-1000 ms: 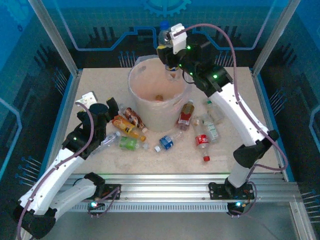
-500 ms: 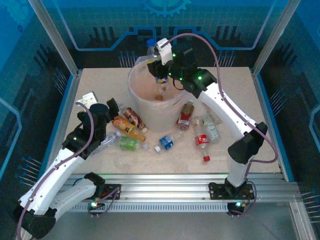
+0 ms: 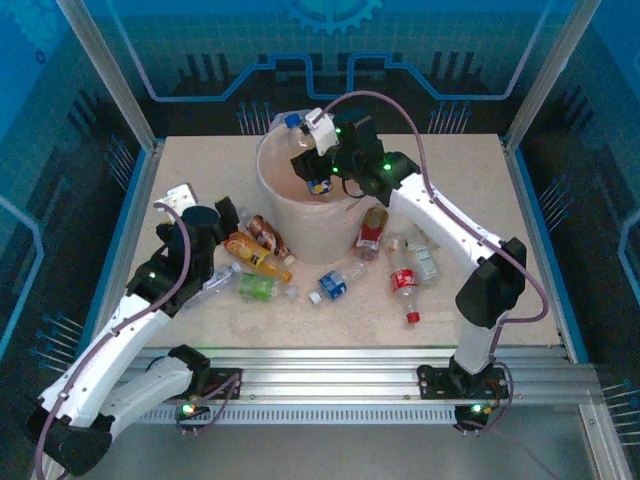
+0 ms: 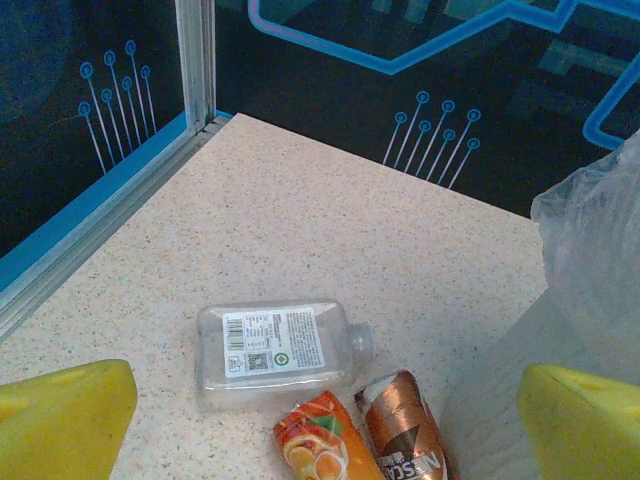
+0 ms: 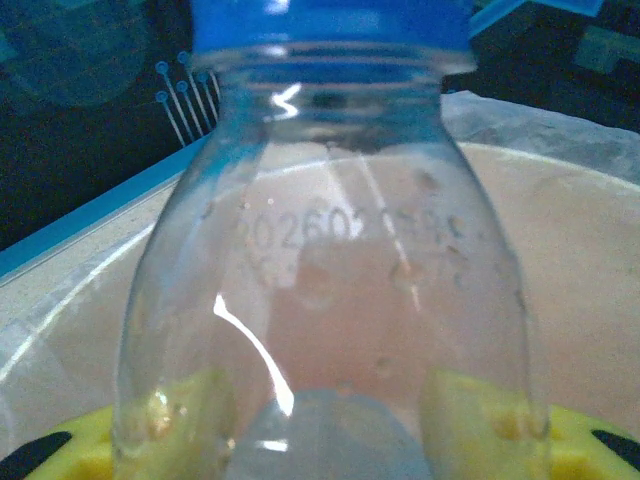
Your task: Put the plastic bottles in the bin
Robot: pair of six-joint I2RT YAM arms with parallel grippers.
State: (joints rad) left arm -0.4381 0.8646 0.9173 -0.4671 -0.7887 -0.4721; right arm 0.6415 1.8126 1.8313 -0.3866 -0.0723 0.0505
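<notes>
Over the bin, my right gripper grips a clear blue-capped bottle, my left gripper stands wide.

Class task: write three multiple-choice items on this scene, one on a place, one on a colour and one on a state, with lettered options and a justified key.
1. Where is the bottle held in the right jaws? A over the bin; B flat on the table; C beside the left arm.
2. What colour is its cap? A red; B blue; C green.
3. How do the left jaws stand? A shut on a bottle; B shut, empty; C open, empty.
Key: 1 A, the bin's inside shows behind it; 2 B, the cap is plainly blue; 3 C, the yellow fingers stand wide apart, gripping nothing.
</notes>
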